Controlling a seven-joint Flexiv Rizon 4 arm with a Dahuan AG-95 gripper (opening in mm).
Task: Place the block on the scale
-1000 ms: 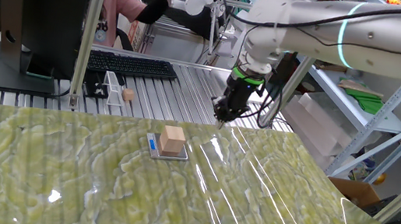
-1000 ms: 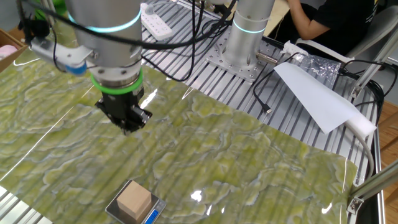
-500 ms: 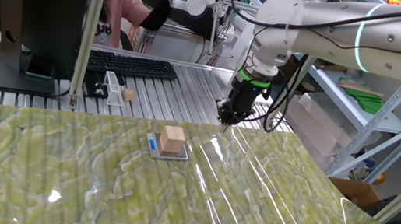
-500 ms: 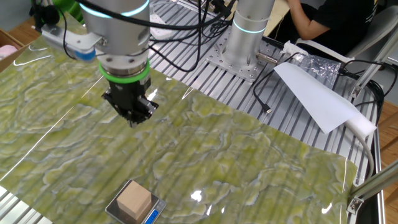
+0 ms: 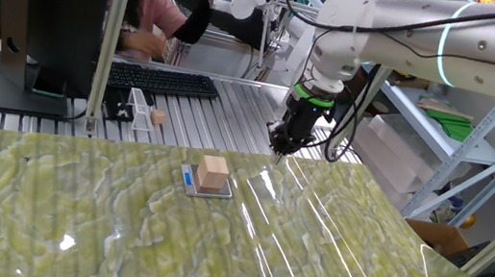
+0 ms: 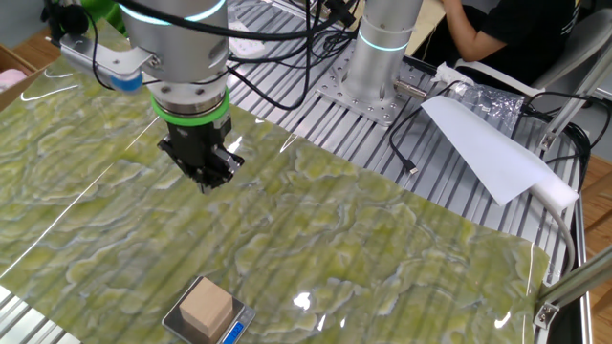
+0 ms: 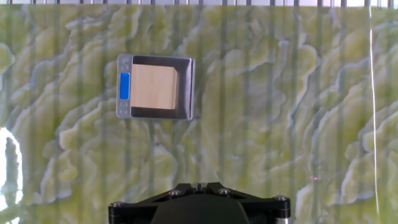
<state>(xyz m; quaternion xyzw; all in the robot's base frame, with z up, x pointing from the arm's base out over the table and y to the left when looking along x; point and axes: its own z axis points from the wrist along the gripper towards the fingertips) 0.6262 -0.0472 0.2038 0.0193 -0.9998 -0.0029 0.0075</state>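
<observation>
Block (image 5: 213, 174) sits squarely on the scale (image 5: 191, 182), covering most of its dark plate, with the blue-edged strip showing beside it; scale lies flat on the green marbled surface (image 5: 309, 254); gripper (image 5: 278, 148) hangs above the surface's far edge, well apart from the scale, carrying nothing; its fingers are pressed together; black keyboard (image 5: 163, 80) and a small tan ball (image 5: 159, 117) rest on the slatted area behind.
</observation>
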